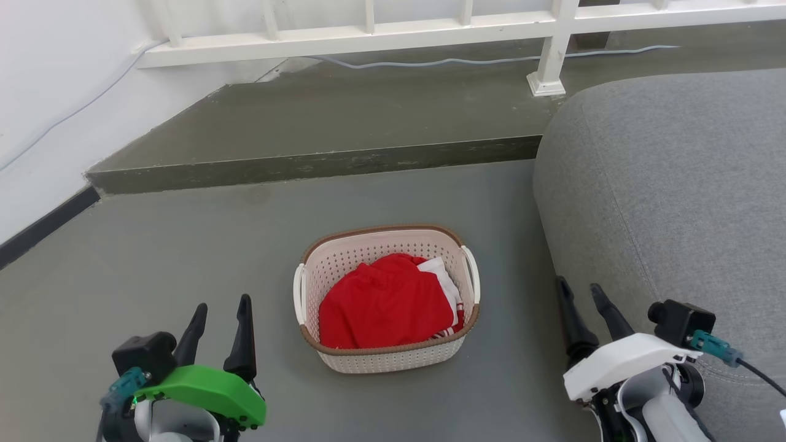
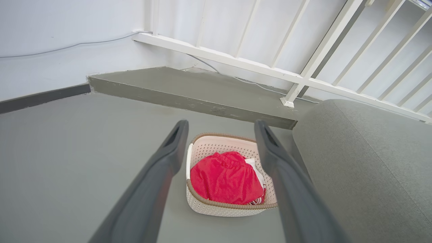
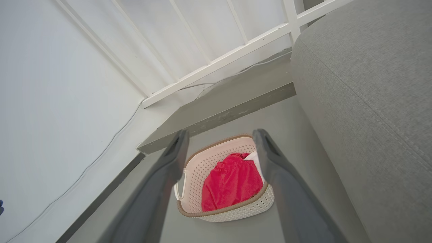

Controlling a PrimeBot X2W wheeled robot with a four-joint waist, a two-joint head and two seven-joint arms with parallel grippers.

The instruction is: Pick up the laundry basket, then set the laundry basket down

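Note:
The laundry basket (image 1: 368,362) stands on the grey floor, cream with perforated walls, a brown rim and white side handles. A red cloth (image 1: 384,304) with a bit of white fabric lies inside it. My left gripper (image 1: 222,307) hovers open to the basket's left, nothing between its fingers. My right gripper (image 1: 580,291) is open to the basket's right, close to the sofa. The left wrist view shows the basket (image 2: 222,209) between and beyond the fingers (image 2: 168,152). In the right wrist view the basket (image 3: 236,211) also lies ahead, beyond the open fingers (image 3: 270,155).
A grey sofa (image 1: 675,196) fills the right side, close to the basket. A raised grey step (image 1: 319,166) crosses behind, with a white railing (image 1: 381,37) and a cable above it. A white wall (image 1: 43,110) with dark skirting borders the left.

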